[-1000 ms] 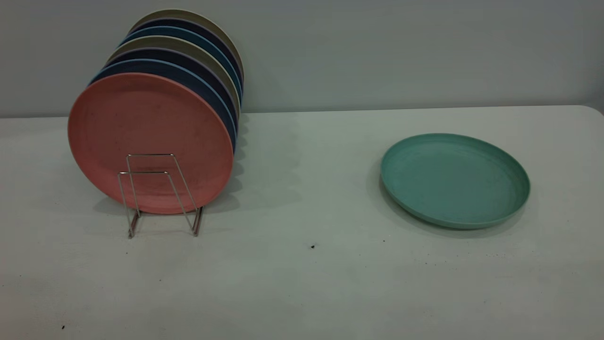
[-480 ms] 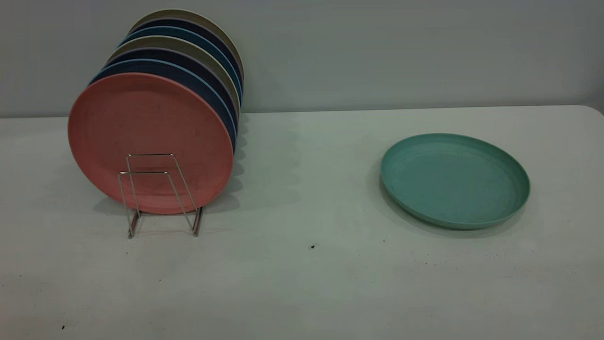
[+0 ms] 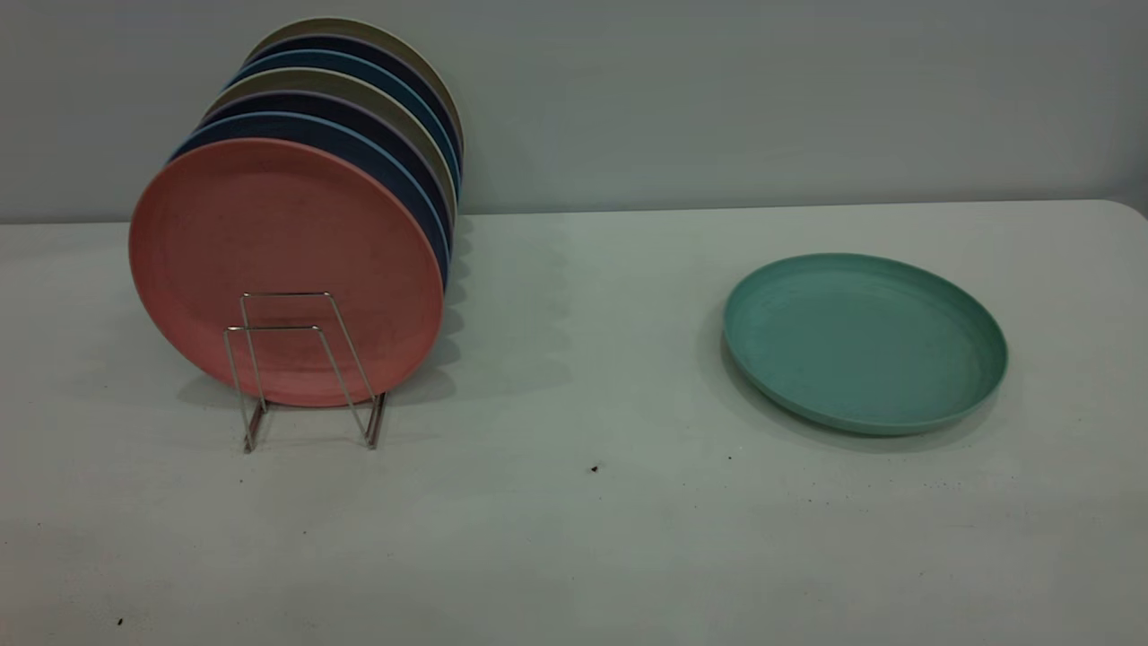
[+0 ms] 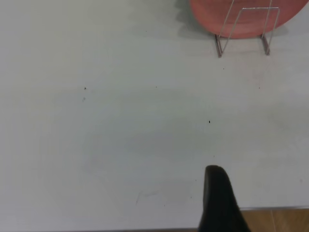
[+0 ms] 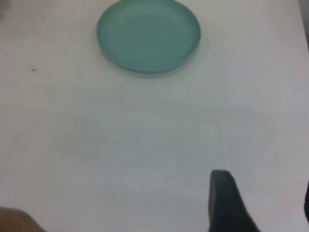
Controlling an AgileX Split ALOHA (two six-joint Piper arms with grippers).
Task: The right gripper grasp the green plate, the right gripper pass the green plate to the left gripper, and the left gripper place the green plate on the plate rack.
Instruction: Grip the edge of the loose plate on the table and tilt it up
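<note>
The green plate (image 3: 865, 341) lies flat on the white table at the right; it also shows in the right wrist view (image 5: 148, 35), far ahead of my right gripper (image 5: 264, 186). That gripper is open and empty over bare table, one dark finger (image 5: 223, 200) showing and the other only a sliver at the picture's edge. The plate rack (image 3: 309, 368) stands at the left, its front wire loops free. My left gripper (image 4: 260, 176) hangs near the table's front edge, away from the rack (image 4: 246, 26), with one finger (image 4: 217, 198) showing and bare table beside it. Neither gripper shows in the exterior view.
A salmon-pink plate (image 3: 269, 251) stands upright at the front of the rack, with several dark blue, teal and beige plates (image 3: 377, 126) behind it. The white table (image 3: 574, 502) runs back to a grey wall. Its front edge (image 4: 275, 209) shows in the left wrist view.
</note>
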